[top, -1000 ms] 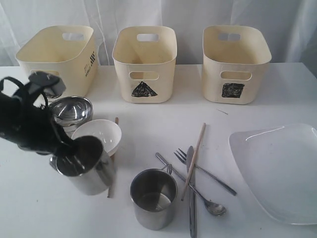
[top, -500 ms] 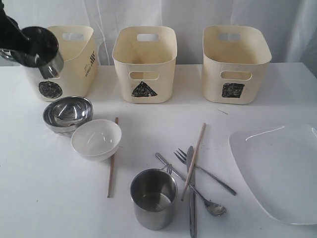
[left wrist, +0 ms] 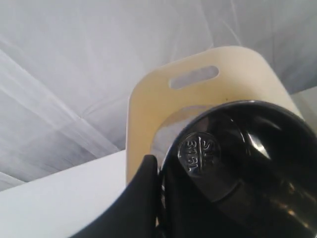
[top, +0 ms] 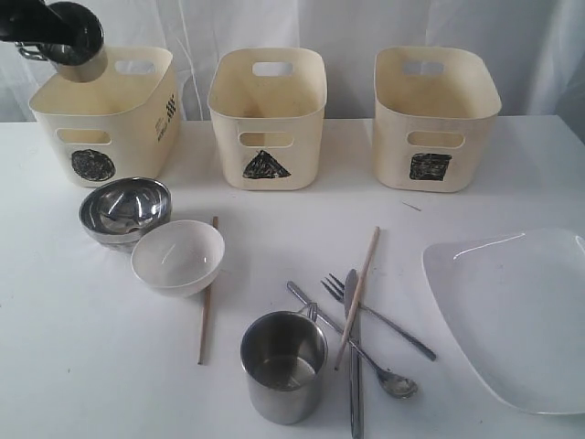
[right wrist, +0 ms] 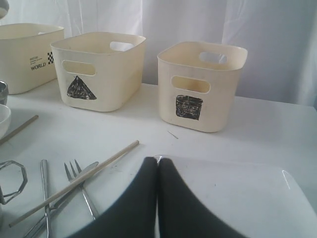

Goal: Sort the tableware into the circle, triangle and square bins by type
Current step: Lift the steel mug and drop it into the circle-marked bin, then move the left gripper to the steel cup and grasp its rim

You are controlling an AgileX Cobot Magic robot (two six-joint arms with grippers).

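- L fingers (left wrist: 141,198) clamp rim of steel mug (top: 78,41), tilted above circle bin (top: 110,119); only L wrist cam shows stamp inside mug base.
- Second mug (top: 283,366) stands on table (top: 73,366), mid-front.
- R fingers (right wrist: 148,198) pressed together, empty, over white plate (right wrist: 237,198); seen in R wrist cam only.

White table (top: 274,238) carries bins (top: 267,119) (three) and tableware (top: 178,256).

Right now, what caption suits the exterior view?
Left gripper holds one steel mug above the circle bin; the other mug stands on the table.
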